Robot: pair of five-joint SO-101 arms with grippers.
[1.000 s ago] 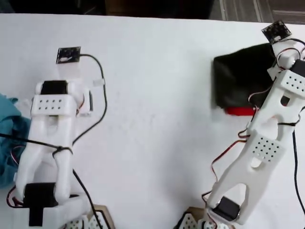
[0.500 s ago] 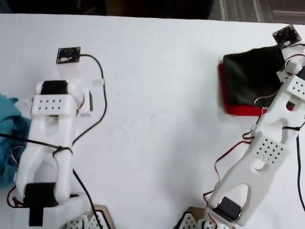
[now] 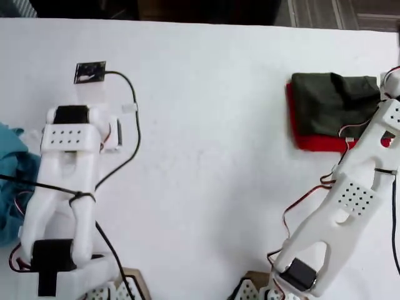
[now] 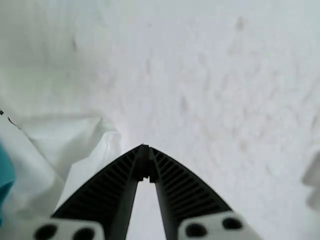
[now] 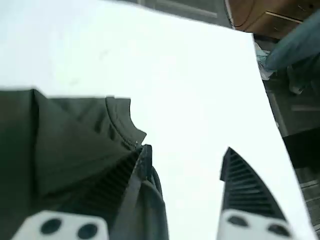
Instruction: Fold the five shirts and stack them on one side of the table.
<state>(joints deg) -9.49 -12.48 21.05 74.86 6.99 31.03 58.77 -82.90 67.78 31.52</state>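
Table (image 3: 206, 125), white top, two arms at the near edge.

Right side: dark green shirt (image 3: 334, 103) lay folded on top of a red shirt (image 3: 312, 142), the red showing as a strip along the inner side and near edge of the stack. Stack sat at the right side of the table, towards the far half. Right arm (image 3: 350, 194) stretched up alongside it, its upper end by the stack's outer far corner.

Right gripper (image 5: 186, 152): released, jaws spread wide. One finger lay over the dark green shirt's edge by the collar; whether it touched the cloth could not be told. The other finger stood over bare table beside the shirt. Bare table showed in the gap between them.

Left side: left arm (image 3: 65, 162) was stretched out up the table. Left gripper (image 4: 145, 150): clenched, tips meeting, over bare table. Crumpled white cloth (image 4: 60, 145) lay just beside it. Teal shirt (image 3: 12, 175) lay bunched at the table's left edge, next to the arm, well apart from the stack.
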